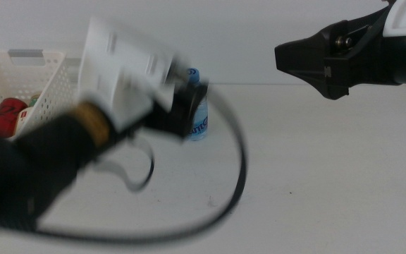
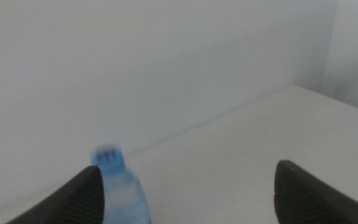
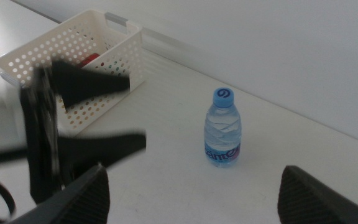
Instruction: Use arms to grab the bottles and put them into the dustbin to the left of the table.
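A small clear water bottle [image 1: 200, 113] with a blue cap stands upright on the white table [image 1: 316, 169]. My left gripper [image 1: 180, 107] is blurred and sits right beside it, on the dustbin's side. In the left wrist view the left gripper [image 2: 185, 202] is open and the bottle [image 2: 122, 190] stands just inside one jaw, not gripped. My right gripper [image 1: 287, 60] hangs high at the right, far from the bottle. It is open [image 3: 194, 202] and sees the bottle [image 3: 222, 127] and the left gripper [image 3: 135, 112]. The white dustbin [image 1: 44, 88] holds a red can [image 1: 5, 116].
A black cable [image 1: 235, 176] loops from the left arm across the table in front of the bottle. The white wall runs close behind the table's far edge. The dustbin [image 3: 114, 46] stands at the table's far left corner.
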Robot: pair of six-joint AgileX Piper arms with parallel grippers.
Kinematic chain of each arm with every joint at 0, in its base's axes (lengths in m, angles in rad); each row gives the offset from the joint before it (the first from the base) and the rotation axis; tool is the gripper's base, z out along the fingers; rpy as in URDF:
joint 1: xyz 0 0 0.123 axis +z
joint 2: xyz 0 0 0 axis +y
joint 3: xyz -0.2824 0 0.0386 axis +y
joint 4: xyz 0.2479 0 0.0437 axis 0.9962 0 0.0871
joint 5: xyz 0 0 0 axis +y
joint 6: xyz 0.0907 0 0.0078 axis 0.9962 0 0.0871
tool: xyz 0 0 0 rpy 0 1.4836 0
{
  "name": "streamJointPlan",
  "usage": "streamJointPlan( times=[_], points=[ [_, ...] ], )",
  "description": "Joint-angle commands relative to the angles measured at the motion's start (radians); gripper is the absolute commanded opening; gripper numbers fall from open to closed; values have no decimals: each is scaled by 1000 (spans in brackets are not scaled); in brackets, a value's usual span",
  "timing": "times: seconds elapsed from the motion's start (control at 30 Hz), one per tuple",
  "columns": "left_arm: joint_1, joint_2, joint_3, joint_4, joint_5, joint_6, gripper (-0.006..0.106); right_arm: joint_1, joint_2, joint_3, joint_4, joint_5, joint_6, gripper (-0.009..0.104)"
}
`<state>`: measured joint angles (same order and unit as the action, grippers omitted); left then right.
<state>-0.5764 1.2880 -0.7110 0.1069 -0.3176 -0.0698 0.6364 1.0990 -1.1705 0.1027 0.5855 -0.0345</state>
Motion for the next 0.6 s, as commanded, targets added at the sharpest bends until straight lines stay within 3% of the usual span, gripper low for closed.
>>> streamJointPlan(
  times=[0.0, 0.13, 0.4, 0.57],
  points=[
    [10, 15, 135, -13, -279, -51, 94, 1, -4, 2, -2, -9, -7, 86],
    [10, 40, 230, -100, -337, -48, 94, 1, -4, 2, -2, -9, -7, 86],
    [10, 61, 230, -184, -343, 17, 94, 1, -4, 2, -2, -9, -7, 86],
    [21, 192, 192, -202, -468, 19, 94, 1, -4, 2, -2, -9, -7, 86]
  ],
)
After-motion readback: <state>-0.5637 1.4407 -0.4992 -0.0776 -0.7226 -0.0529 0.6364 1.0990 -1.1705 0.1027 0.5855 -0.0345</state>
